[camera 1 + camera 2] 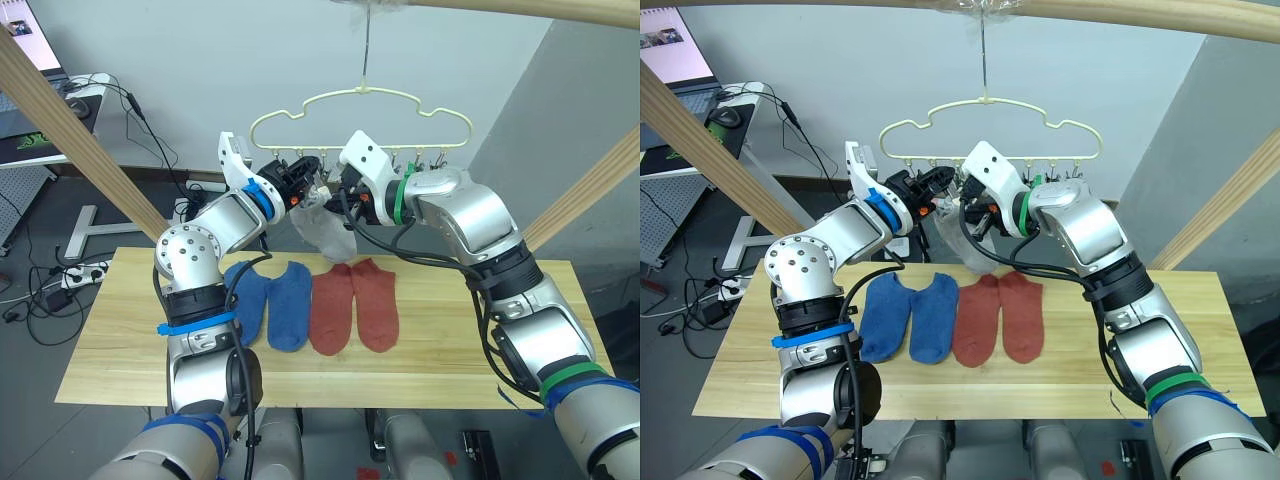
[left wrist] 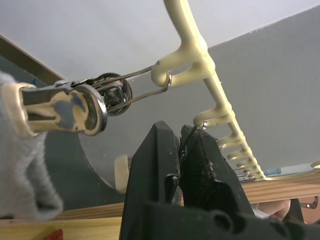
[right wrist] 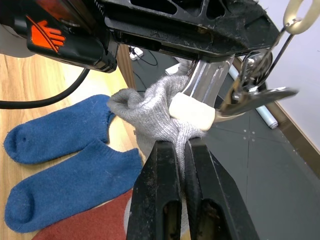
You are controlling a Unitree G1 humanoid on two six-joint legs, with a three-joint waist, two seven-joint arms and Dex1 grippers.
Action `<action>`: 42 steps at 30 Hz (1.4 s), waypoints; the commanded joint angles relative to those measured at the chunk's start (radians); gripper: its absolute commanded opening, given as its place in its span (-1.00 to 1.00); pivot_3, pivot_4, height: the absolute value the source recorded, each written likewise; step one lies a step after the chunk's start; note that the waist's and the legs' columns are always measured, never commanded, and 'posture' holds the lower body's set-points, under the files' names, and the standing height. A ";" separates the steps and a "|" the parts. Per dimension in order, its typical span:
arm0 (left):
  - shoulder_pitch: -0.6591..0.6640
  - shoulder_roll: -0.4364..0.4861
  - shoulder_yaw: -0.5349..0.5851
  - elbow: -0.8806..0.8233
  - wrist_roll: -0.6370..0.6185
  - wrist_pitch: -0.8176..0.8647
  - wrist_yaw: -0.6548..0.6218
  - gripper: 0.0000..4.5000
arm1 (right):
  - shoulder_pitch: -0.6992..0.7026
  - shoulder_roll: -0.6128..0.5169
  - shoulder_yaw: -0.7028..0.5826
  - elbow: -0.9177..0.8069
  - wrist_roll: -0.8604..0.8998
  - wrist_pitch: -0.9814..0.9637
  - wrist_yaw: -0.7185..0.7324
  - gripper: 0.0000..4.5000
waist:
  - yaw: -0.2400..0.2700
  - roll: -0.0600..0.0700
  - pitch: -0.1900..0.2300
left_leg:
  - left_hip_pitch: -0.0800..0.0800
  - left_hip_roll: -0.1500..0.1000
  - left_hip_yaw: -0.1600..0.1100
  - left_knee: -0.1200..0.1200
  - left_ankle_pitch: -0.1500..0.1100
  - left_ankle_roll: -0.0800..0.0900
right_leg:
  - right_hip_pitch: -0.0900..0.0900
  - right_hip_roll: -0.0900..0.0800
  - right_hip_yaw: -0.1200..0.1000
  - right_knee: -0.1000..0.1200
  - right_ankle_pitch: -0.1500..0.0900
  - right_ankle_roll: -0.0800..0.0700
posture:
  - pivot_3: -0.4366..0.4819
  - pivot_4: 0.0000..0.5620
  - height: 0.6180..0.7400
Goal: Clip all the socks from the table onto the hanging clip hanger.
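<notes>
1. Wooden poles frame your workspace, with the light wood counter (image 1: 440, 350) below and the pale-yellow clip hanger (image 1: 362, 112) hung from the top pole on a thin hook.
2. You have four socks lying flat side by side on the counter: two blue socks (image 1: 270, 303) on your left and two rust-red socks (image 1: 355, 305) touching them on the right.
3. You have two light grey socks (image 1: 322, 230) up in the air, dangling below the hanger's row of clips between your two arms.
4. Your right claw (image 3: 181, 165) is pinched closed on the bunched cuff of one grey sock, right at a metal clip (image 3: 210, 102) whose cream pad presses the knit.
5. Your left claw (image 2: 181, 150) sits just under the hanger bar with its fingers nearly together; it appears to be squeezing a clip's wire handle, but you cannot tell for certain what it holds.
6. Judge the work as barely begun: this grey sock looks to be going into its clip, not yet released.
7. You still have the four socks on the counter to hang; the other grey sock already hangs in a clip.
</notes>
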 commanded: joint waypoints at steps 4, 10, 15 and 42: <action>0.020 0.008 -0.008 -0.008 -0.004 0.000 -0.004 -0.54 | -0.024 0.002 -0.024 -0.035 -0.004 -0.014 0.002 -1.00 | 0.000 0.000 0.000 | 0.000 0.000 0.000 0.000 0.000 0.000 | 0.000 0.000 0.000 0.000 0.000 0.000 | 0.12 -0.20 1.00; 0.023 -0.004 0.016 -0.022 -0.064 0.022 -0.007 0.00 | -0.024 0.004 -0.027 -0.036 -0.001 -0.012 0.002 -1.00 | 0.004 0.000 0.000 | 0.000 0.000 0.000 0.000 0.000 0.000 | 0.000 0.000 0.000 0.000 0.000 0.000 | 0.12 -0.20 1.00; 0.024 -0.005 0.064 -0.045 -0.177 0.049 -0.009 0.00 | -0.017 0.007 -0.029 -0.045 0.005 -0.001 0.003 -1.00 | 0.011 0.000 0.000 | -0.001 0.000 0.000 0.000 0.000 0.000 | 0.000 0.000 0.000 0.000 0.000 0.000 | 0.13 -0.20 1.00; 0.400 0.308 -0.499 -0.456 0.461 -0.513 -0.362 0.02 | 0.407 -0.303 -0.376 -0.740 0.306 0.396 0.005 0.98 | 0.046 0.000 -0.001 | -0.001 0.000 0.000 -0.001 -0.001 0.002 | 0.000 0.000 0.000 -0.002 0.000 0.000 | 0.21 -0.22 1.00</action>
